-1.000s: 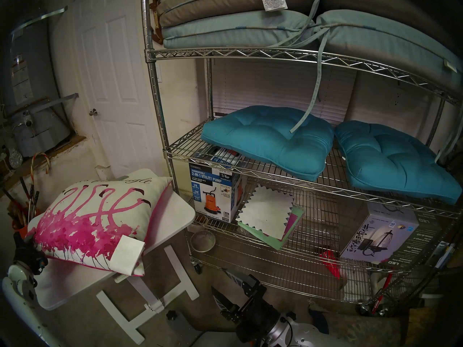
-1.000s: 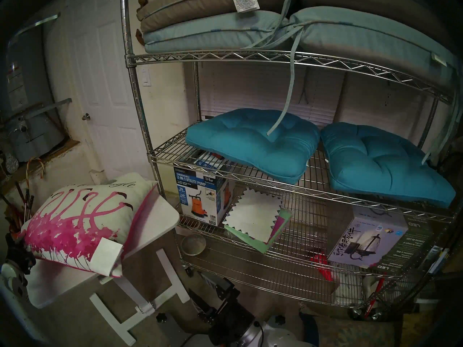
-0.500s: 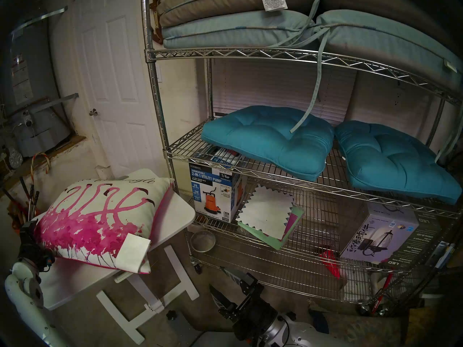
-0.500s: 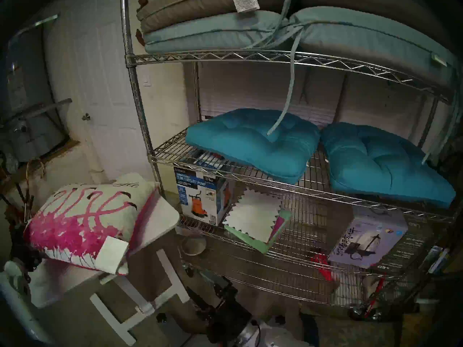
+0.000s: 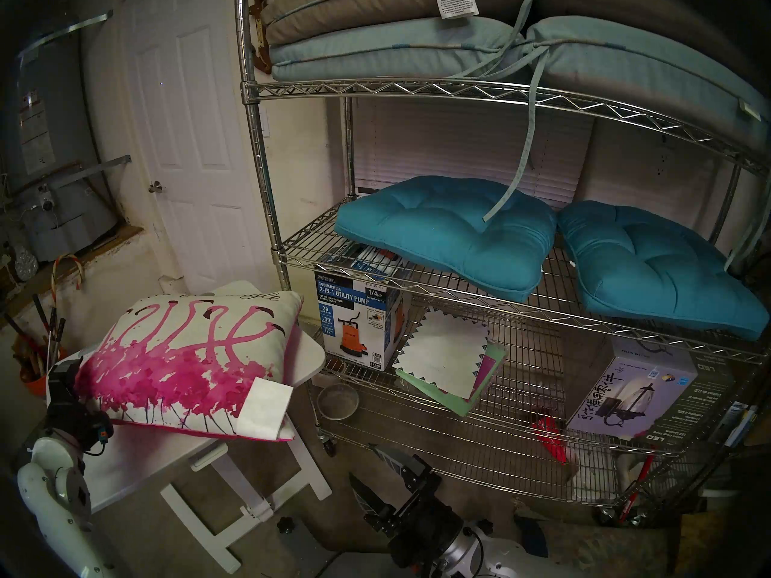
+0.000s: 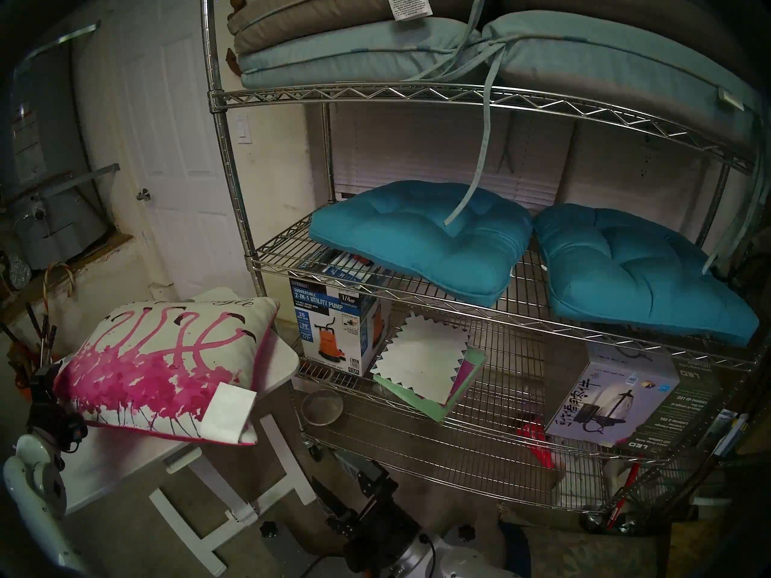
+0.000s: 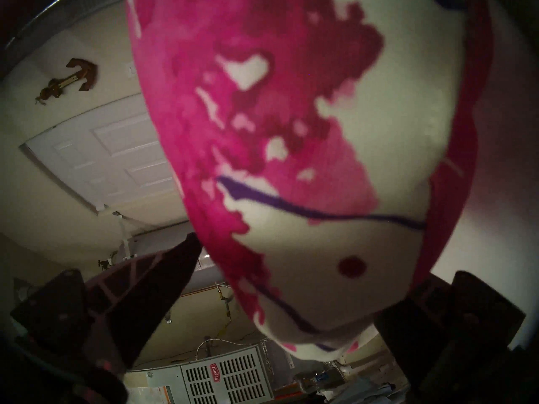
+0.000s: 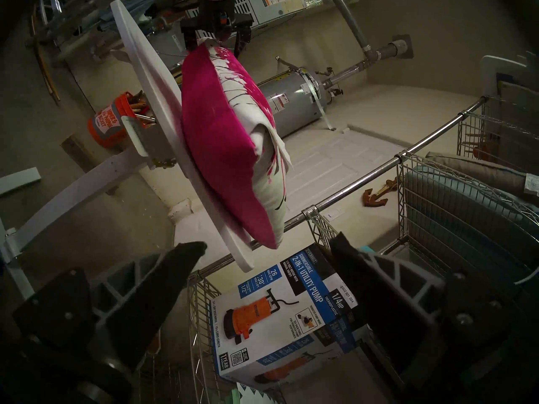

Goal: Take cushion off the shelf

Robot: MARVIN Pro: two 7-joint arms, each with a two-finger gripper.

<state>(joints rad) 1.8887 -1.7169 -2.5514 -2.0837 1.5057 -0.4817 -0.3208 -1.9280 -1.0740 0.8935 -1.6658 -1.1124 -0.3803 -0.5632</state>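
Head camera first: we see the plump square cushion (image 5: 187, 364), white front splashed magenta, lying on the small white table (image 5: 306, 358) just beside the tall chrome wire shelf (image 5: 459, 93). Our left gripper (image 7: 291, 292) has its jaws spread wide around the cushion's corner; one finger (image 7: 151, 289) stands clear of the fabric. Our right gripper (image 8: 268, 246) hangs wide open and empty, low before the shelf, facing a boxed utility pump (image 8: 288, 313).

Cushion (image 7: 320, 167): close and blurred, cut off at top edge.
Left gripper (image 5: 79, 381): fingertips hidden behind cushion corner.
Cushion lettering: unreadable.
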